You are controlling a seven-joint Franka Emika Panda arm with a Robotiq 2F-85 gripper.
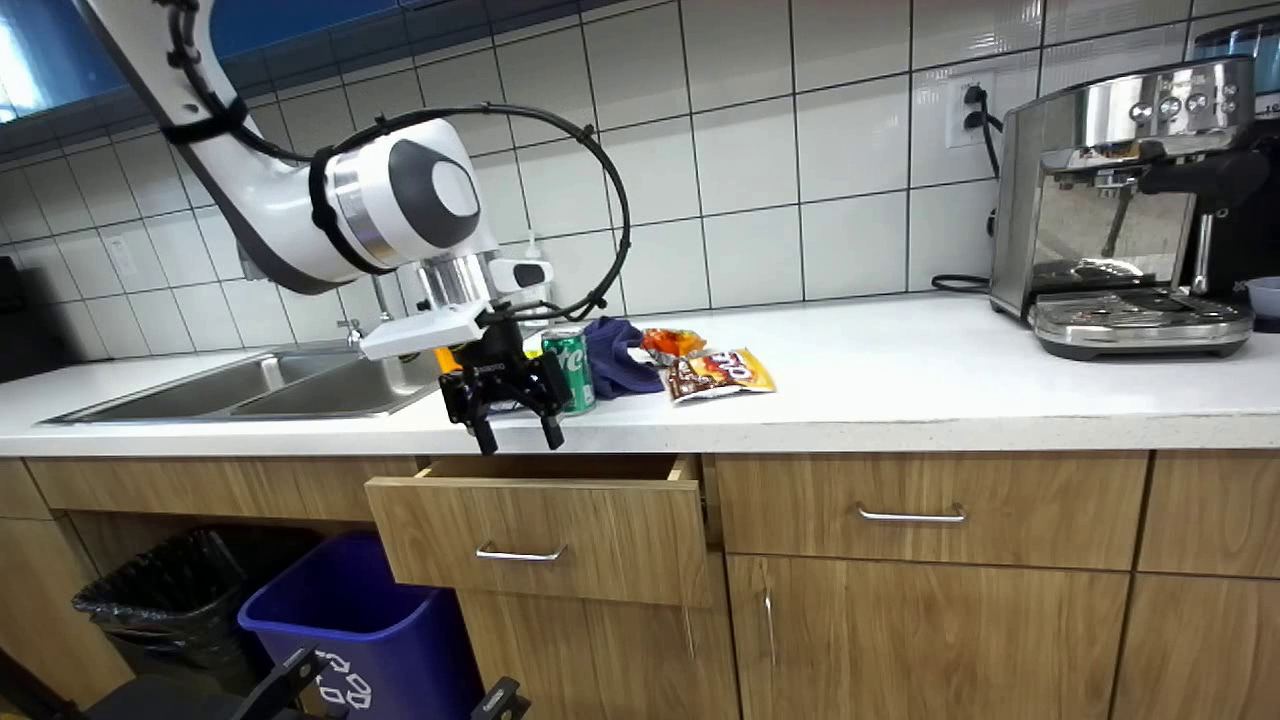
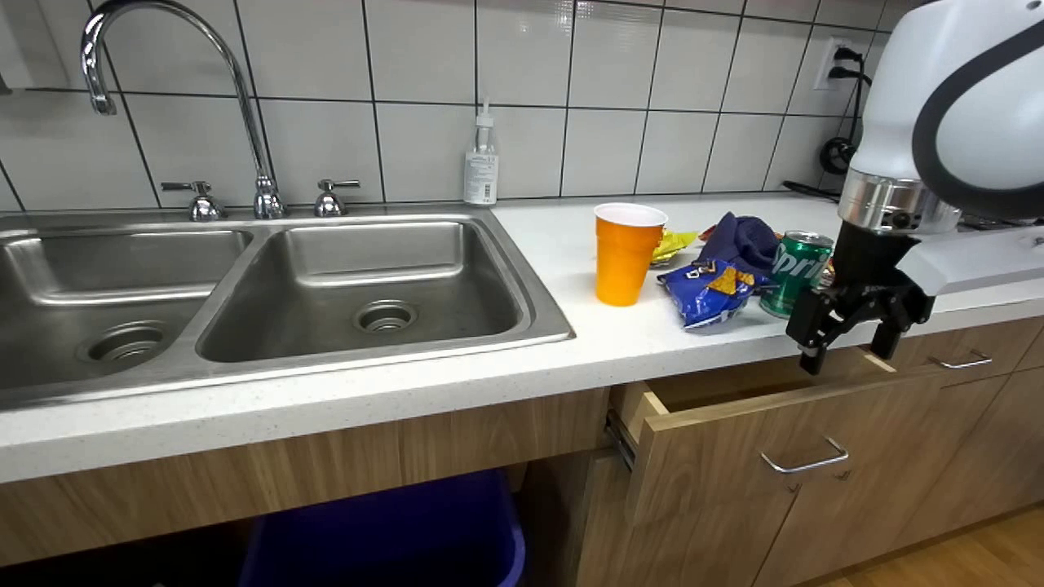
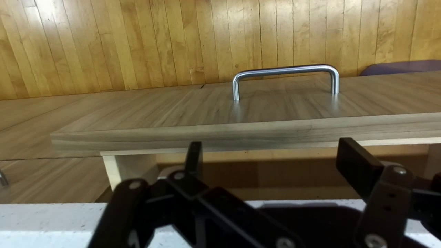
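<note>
My gripper (image 1: pixel 520 440) hangs open just in front of the counter edge, above a pulled-out drawer (image 2: pixel 718 469). Nothing is between its fingers, and in the wrist view the drawer's dark inside (image 3: pixel 262 172) shows through the gap. The visible part of that inside holds no object. A metal handle (image 3: pixel 286 71) is on the drawer front. On the counter behind the gripper stands a green can (image 2: pixel 801 273). Beside it lie a blue chip bag (image 2: pixel 705 297) and a dark purple cloth (image 1: pixel 618 362). An orange cup (image 2: pixel 621 261) stands nearer the sink.
Snack packets, one brown and yellow (image 1: pixel 722 374) and one orange (image 1: pixel 672 342), lie right of the cloth. A double sink (image 2: pixel 555 326), soap bottle (image 2: pixel 481 167) and espresso machine (image 1: pixel 1110 200) share the counter. Below are a blue bin (image 1: pixel 400 650) and a black-lined bin (image 1: pixel 190 580).
</note>
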